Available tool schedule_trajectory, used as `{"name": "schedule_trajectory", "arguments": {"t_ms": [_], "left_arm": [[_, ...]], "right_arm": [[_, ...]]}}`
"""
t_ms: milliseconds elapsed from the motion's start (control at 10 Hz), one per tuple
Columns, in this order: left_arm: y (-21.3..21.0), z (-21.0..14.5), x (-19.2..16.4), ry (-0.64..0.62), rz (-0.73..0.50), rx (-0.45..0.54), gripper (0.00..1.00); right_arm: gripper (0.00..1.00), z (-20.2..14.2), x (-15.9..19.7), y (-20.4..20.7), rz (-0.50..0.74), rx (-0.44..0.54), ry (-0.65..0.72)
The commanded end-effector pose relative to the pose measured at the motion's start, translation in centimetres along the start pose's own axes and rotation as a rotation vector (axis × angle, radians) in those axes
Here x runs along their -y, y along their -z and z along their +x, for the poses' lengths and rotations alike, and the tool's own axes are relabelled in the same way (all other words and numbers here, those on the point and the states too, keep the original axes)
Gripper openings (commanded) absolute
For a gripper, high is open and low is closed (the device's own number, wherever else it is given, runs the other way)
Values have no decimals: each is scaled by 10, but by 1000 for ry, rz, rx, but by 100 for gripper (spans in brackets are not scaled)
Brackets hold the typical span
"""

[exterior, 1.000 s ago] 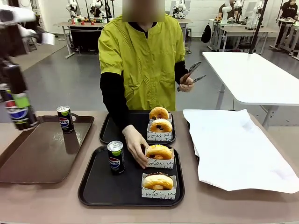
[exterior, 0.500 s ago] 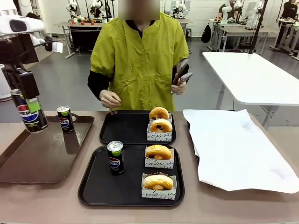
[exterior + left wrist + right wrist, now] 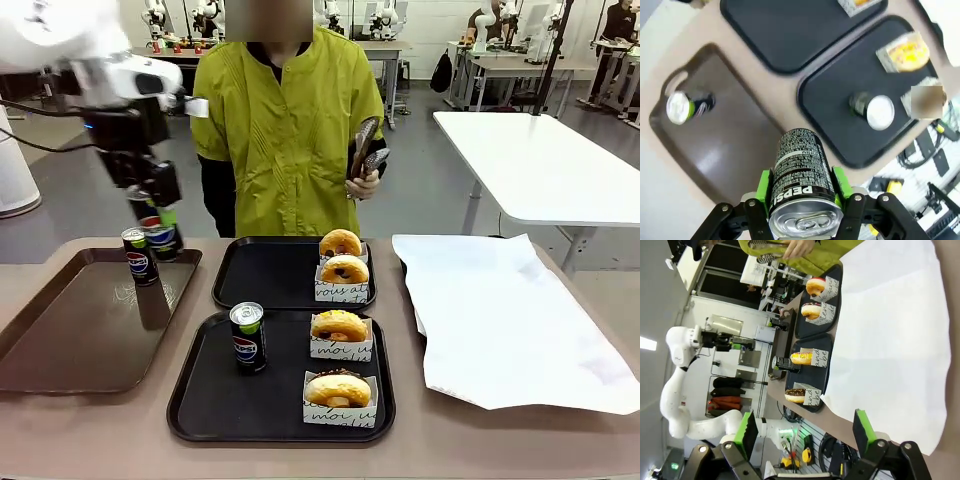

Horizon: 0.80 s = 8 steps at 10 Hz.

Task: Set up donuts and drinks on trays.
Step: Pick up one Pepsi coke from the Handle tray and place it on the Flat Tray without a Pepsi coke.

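My left gripper [image 3: 158, 222] is shut on a black Pepsi can [image 3: 163, 239] and holds it high in the air near the right edge of the brown tray, well away from another can [image 3: 138, 256] standing there. In the left wrist view the held can [image 3: 802, 182] sits between the green pads [image 3: 763, 186]. The near black tray [image 3: 200, 400] carries a can [image 3: 247, 337] and two donuts [image 3: 339, 326] in paper trays. Two more donuts [image 3: 342, 268] sit on the far black tray [image 3: 260, 275]. My right gripper [image 3: 805, 435] is open, off to the side of the white sheet.
A glossy brown tray [image 3: 70, 330] lies at the left. A large white paper sheet [image 3: 510, 320] covers the table's right side. The person stands behind the far tray, holding tongs [image 3: 365, 150] upright near the chest.
My left arm has carried the can rightwards from the picture's left edge towards the brown tray's right edge. The person's hand has left the near tray's donut and drawn back.
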<state>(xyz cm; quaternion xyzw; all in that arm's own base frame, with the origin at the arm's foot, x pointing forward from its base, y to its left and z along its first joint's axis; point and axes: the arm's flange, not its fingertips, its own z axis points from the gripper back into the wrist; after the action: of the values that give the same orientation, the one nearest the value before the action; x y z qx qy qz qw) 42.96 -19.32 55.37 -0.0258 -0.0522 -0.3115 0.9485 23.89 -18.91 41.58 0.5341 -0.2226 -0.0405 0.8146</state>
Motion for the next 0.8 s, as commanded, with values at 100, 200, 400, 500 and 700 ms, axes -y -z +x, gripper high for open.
{"name": "schedule_trajectory", "arguments": {"t_ms": [100,200,400,500,700], "left_arm": [[41,60,16,-6,55,25,59],[55,72,19,-2,61,43,59],[81,98,26,36,84,46,59],[87,105,26,41,92,35,59],[93,93,24,54,59,33,59]], "right_arm": [[100,0,0,0,12,3,-7],[100,0,0,0,12,3,-7],[100,0,0,0,12,3,-7],[100,0,0,0,12,3,-7],[100,0,0,0,12,3,-7]]}}
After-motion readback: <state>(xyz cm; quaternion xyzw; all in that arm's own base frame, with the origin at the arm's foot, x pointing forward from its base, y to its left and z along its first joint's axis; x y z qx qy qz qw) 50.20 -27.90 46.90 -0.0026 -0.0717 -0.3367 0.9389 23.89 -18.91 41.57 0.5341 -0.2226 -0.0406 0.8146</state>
